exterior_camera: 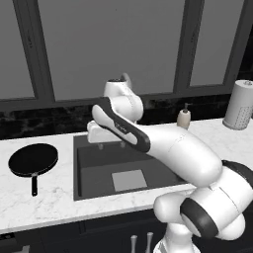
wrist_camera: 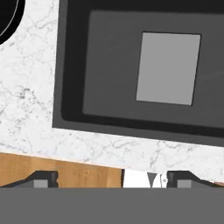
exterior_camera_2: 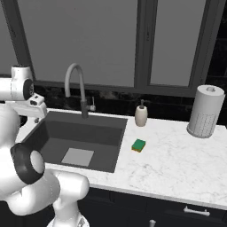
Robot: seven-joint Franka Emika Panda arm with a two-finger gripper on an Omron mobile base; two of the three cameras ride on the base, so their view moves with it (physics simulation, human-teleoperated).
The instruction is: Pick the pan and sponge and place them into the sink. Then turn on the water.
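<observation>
The arm reaches out over the sink (exterior_camera: 81, 148), its hand held high above the basin's left part and facing down, a stance that judging by the layout suits a swing toward the pan (exterior_camera: 33, 160) as the first pick. The gripper (wrist_camera: 111, 179) has its two dark fingertips (wrist_camera: 43, 178) set wide apart at the bottom of the hand view, so the claw is released and holds nothing. The pan rests flat on the white marble counter (exterior_camera: 54, 197) just left of the sink, a round black disc with its short straight handle pointing toward the near edge, which leaves the handle easy to approach from above. The sponge (exterior_camera_2: 139, 145) lies on the counter just right of the sink, a small green block with a yellowish edge, near the soap dispenser (exterior_camera_2: 141, 115) and well apart from the paper towel roll (exterior_camera_2: 204, 111). The sink is a dark grey recessed basin with a pale square patch on its bottom and nothing in it. The grey gooseneck faucet (exterior_camera_2: 76, 86) stands at the far rim, and no water runs from it.
</observation>
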